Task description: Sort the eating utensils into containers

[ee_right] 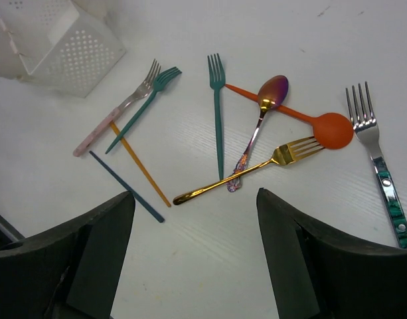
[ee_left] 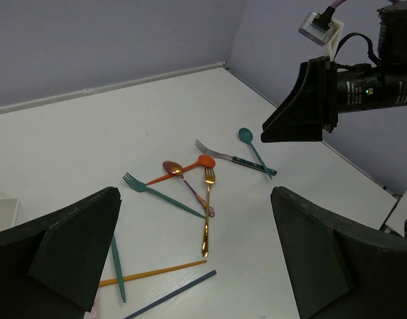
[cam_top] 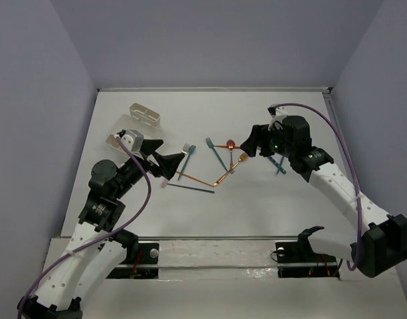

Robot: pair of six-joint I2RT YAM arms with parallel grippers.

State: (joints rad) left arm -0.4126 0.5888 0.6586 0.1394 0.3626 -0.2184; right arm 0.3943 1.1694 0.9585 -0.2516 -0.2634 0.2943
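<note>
Utensils lie scattered mid-table: two teal forks (ee_right: 218,113) (ee_right: 142,106), a pink-handled fork (ee_right: 113,119), an iridescent spoon (ee_right: 263,119), an orange spoon (ee_right: 303,118), a gold fork (ee_right: 256,169), a green-handled silver fork (ee_right: 379,166), an orange stick (ee_right: 140,164) and a dark blue stick (ee_right: 127,186). A teal spoon (ee_left: 253,147) lies further right. Two whitish containers, one narrow (cam_top: 145,114) and one wider (cam_top: 123,133), stand at the far left. My left gripper (cam_top: 162,156) is open and empty, left of the pile. My right gripper (cam_top: 251,141) is open and empty, above the pile's right side.
The perforated container wall (ee_right: 70,46) is close to the pink-handled fork. Purple walls bound the table at the back and sides. The right arm's gripper (ee_left: 303,100) hangs high in the left wrist view. The sticks (ee_left: 153,272) lie on the table, well below my left fingers.
</note>
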